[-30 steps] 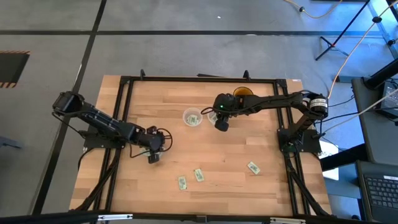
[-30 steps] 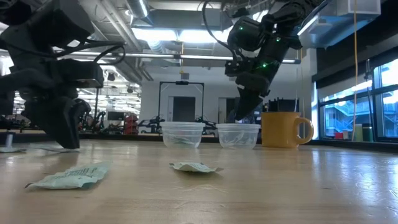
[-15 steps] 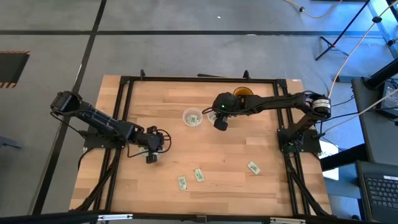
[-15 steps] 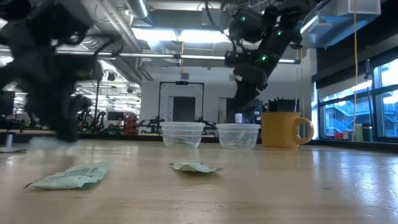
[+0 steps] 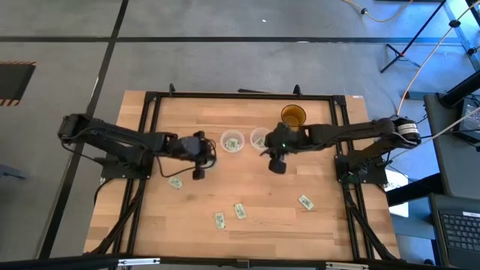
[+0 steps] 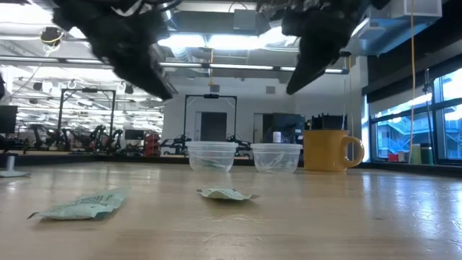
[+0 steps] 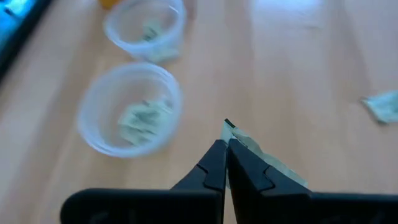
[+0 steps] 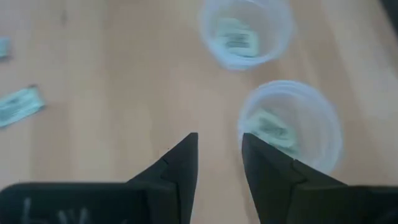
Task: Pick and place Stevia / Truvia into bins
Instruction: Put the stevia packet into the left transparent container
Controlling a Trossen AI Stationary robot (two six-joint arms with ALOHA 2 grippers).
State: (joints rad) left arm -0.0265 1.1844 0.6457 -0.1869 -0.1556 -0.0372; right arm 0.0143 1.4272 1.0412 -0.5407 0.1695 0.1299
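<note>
Two clear cups [image 5: 232, 141] [image 5: 260, 139] stand side by side on the wooden table, each with pale green sachets inside. My left gripper [image 5: 199, 148] hovers just left of the left cup [image 7: 130, 109], shut on a sachet [image 7: 267, 163]. My right gripper [image 8: 219, 146] is open and holds nothing; it hangs above the table near the right cup [image 8: 289, 124]. Loose sachets lie flat on the table [image 5: 175, 182] [image 5: 219, 220] [image 5: 239, 211] [image 5: 305, 201]. In the low view both arms [image 6: 123, 43] [image 6: 317, 43] hang high above the cups [image 6: 211, 155] [image 6: 276, 157]. My left gripper pinches the sachet between its two shut fingers, at one end [image 7: 231, 129]. The rest of the sachet sticks out to one side past the fingertips. It is lifted clear of the table.
An amber mug with a handle [image 5: 293, 115] [image 6: 328, 149] stands behind the right cup, near the far edge. A black frame [image 5: 150, 120] runs along the table's sides. Bare wood lies between the cups and the loose sachets nearer the front edge.
My left gripper has risen from the table and swung toward the far edge and the right, up beside the left cup, carrying a sachet; another sachet now shows where it was. My right gripper has moved up, away from the cups, toward the near edge and a little right.
</note>
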